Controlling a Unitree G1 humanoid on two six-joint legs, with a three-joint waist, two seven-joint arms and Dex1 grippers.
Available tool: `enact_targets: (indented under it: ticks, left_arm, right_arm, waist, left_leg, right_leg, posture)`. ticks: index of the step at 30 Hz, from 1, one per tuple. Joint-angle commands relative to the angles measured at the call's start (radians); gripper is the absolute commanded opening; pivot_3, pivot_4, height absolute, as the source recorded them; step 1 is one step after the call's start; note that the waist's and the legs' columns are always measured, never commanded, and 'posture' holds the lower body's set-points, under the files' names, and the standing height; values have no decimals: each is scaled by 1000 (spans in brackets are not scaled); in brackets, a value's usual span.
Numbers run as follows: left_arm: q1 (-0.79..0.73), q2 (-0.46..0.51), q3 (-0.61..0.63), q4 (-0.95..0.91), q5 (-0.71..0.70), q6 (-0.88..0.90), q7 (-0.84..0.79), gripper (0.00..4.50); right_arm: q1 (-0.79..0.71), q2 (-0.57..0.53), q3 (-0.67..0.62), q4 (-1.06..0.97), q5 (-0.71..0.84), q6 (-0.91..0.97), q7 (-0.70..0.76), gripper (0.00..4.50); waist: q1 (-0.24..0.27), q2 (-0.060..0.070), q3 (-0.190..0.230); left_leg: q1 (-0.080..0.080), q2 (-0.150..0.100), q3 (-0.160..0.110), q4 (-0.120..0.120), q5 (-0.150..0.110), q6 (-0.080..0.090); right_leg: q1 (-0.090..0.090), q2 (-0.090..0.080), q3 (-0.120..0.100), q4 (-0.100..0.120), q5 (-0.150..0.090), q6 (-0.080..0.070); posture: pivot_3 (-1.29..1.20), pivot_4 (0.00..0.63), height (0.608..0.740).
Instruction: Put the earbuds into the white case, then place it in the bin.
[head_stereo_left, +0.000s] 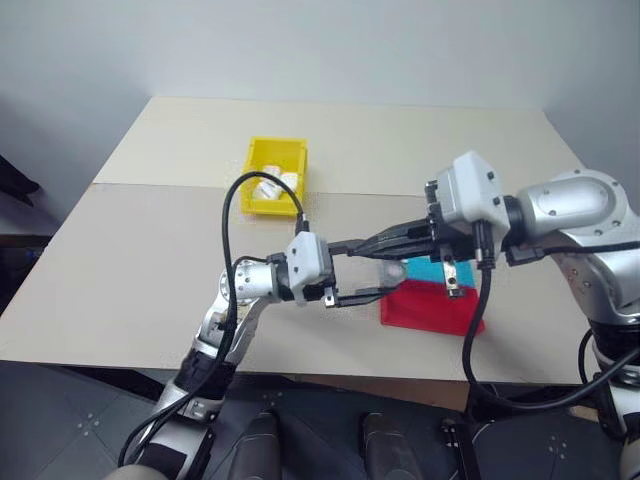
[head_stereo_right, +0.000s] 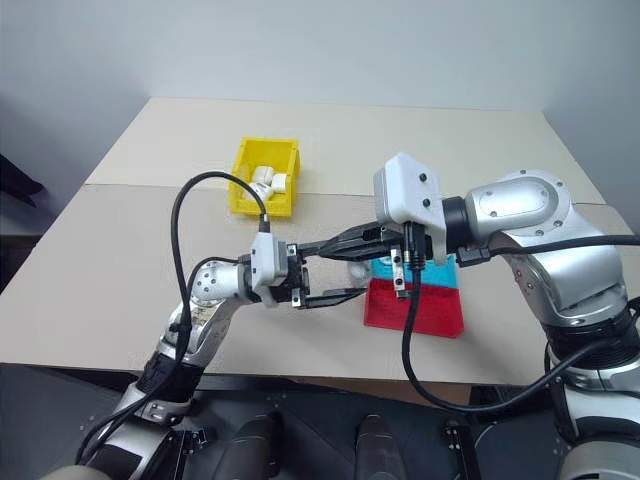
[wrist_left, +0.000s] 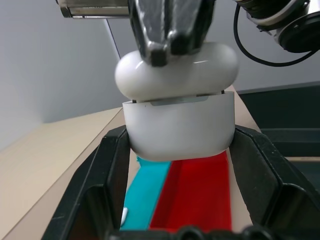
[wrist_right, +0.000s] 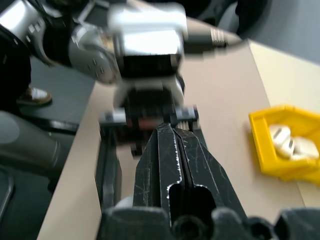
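A: What is recorded of the counter?
B: A beige counter (head_stereo_left: 150, 260) carries a bright yellow open-top plastic bin (head_stereo_left: 273, 176) and a shallow red-and-blue tray (head_stereo_left: 432, 303).

A: And the end effectors?
B: The small glossy white case (wrist_left: 179, 120) is clamped by the left end effector (wrist_left: 180, 165) above the tray. The right end effector (wrist_left: 169, 37), fingers pressed together, is set on its lid.

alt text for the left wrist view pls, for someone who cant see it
A white case is clamped between the left gripper's two black fingers while the shut right gripper presses on its nearly closed lid from above. Behind it lies a red-and-blue tray on a beige table.
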Motion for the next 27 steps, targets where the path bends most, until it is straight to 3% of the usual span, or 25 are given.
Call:
enact_targets:
  ticks: [1,7,12,14,19,22,27]
  left_arm:
    - [-1,1,32,-60,-45,-28,-6,2736]
    - [-4,-8,50,-44,-19,-47,43,2736]
    - [-119,-48,112,65,155,-4,348,2736]
    - [-245,-53,134,215,291,17,556,2736]
    - [-540,-53,187,652,438,-12,917,2736]
    - [-663,-40,187,888,483,-7,1031,2736]
    - [-762,-34,184,1144,497,4,1042,2736]
  right_arm:
    - [-1,-14,-59,9,3,-24,16,21]
    - [-49,45,-172,14,113,-18,-10,21]
    - [-34,58,-255,51,118,-4,-101,21]
    - [10,60,-270,62,92,-12,-142,21]
    - [111,86,-281,25,78,-12,-218,21]
    - [145,102,-276,2,75,1,-264,21]
    - [211,98,-273,-39,65,17,-314,21]
  waist:
    - [2,0,0]
    - [10,0,0]
    - [15,0,0]
    - [24,-1,0]
    - [26,-1,0]
    - [24,-2,1]
    - [22,-1,1]
  left_leg:
    - [0,0,0,0,0,0]
    - [0,0,0,1,0,0]
    - [1,0,0,1,4,5]
    - [1,0,-1,3,3,5]
    - [1,-1,-1,5,0,0]
    - [0,-2,-1,1,1,1]
    - [0,-2,-2,-2,1,1]
  right_leg:
    - [0,0,0,0,0,0]
    - [1,0,0,0,0,0]
    - [2,0,0,0,1,1]
    - [3,0,-1,0,1,2]
    - [5,0,0,-1,3,4]
    - [3,0,0,-1,3,5]
    - [2,0,-1,-1,2,14]
  posture:
    - [0,150,740]
    - [0,150,740]
    - [0,150,740]
    - [0,150,740]
    - [0,150,740]
    - [0,150,740]
    - [0,150,740]
